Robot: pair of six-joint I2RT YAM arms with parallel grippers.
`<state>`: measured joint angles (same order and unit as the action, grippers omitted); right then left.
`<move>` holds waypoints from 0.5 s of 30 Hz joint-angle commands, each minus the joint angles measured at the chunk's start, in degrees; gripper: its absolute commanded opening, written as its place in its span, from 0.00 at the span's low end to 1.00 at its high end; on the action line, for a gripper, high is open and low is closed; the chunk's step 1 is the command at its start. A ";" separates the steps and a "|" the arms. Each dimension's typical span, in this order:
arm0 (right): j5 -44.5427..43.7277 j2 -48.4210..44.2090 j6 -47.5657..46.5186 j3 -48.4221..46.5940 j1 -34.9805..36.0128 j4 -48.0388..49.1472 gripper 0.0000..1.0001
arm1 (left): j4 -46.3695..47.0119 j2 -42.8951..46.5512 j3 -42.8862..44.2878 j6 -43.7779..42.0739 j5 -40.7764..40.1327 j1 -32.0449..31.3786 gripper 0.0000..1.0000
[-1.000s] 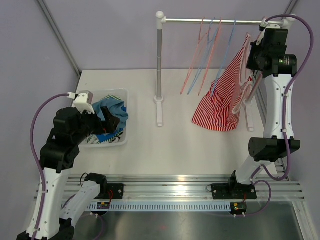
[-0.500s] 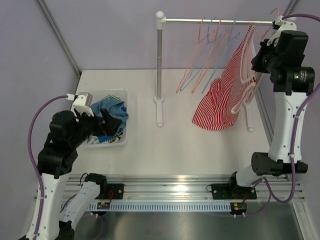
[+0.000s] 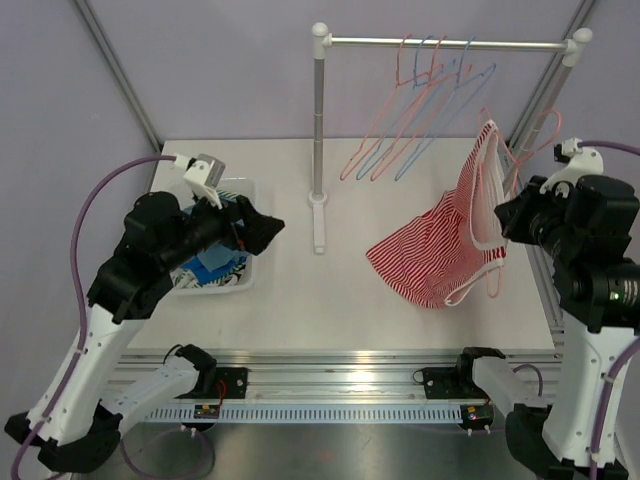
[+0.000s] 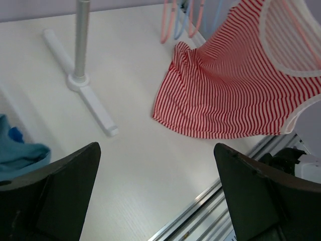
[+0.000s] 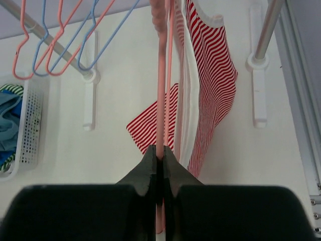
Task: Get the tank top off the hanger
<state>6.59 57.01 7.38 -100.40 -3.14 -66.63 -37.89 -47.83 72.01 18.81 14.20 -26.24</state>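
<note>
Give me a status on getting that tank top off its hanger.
Done: the pink hanger with the tank top is off the rail. In hand: the right gripper is shut on that hanger, holding it above the table. Left: the tank top still hangs on it; the open left gripper is apart from the fabric and must pull it off.

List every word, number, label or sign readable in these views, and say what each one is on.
Readable text: none in any view.
Left small board on the front rail: coloured marks, too small to read.
Right small board on the front rail: too small to read.
Tank top, pink hanger, basket: no print or tag showing.
</note>
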 commanded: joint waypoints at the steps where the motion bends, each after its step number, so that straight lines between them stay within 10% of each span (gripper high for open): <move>1: 3.52 -8.20 1.32 5.11 0.58 -0.52 0.00 | 9.93 -4.54 4.53 -0.17 -9.17 -10.71 0.99; 9: 7.55 -19.13 3.61 13.21 7.62 -4.21 0.00 | 23.12 -20.00 14.46 -11.77 -24.72 -36.39 0.99; 15: 10.37 -20.89 3.96 12.95 10.60 -5.61 0.00 | 26.11 -35.56 25.63 -12.83 -24.83 -38.71 0.99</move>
<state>13.41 36.23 10.48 -86.96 5.80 -73.45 -18.09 -79.44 92.97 8.38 -6.68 -65.06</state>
